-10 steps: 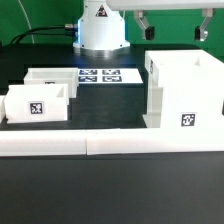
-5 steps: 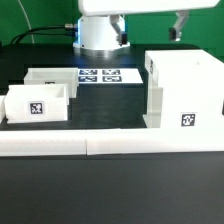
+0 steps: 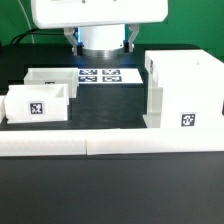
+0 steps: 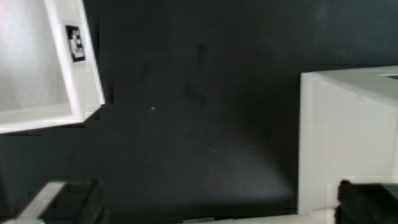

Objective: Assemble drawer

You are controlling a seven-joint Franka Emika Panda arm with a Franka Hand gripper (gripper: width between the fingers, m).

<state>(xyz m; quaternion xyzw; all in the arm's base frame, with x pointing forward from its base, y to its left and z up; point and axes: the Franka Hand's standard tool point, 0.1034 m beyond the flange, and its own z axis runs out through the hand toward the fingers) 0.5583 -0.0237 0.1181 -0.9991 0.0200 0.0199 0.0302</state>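
Observation:
The large white drawer housing [image 3: 185,85] stands on the exterior view's right, with a tag on its front. Two small open-top trays sit on the left: a front tray [image 3: 38,105] showing its tag and a rear tray [image 3: 50,78] behind it. My gripper [image 3: 102,40] hangs high at the back, above the table between the trays and the housing. It is open and empty. In the wrist view my gripper [image 4: 214,205] has its fingers [image 4: 63,200] wide apart over bare black table. A tagged tray [image 4: 45,70] lies to one side and a white boxy part [image 4: 356,120] to the other.
The marker board [image 3: 105,75] lies flat at the back centre, in front of the robot base [image 3: 100,35]. A long low white border wall [image 3: 110,143] runs across the front of the table.
My gripper has swung steadily toward the exterior view's left, from above the housing to above the marker board. It stays open. The drawer parts have not moved.

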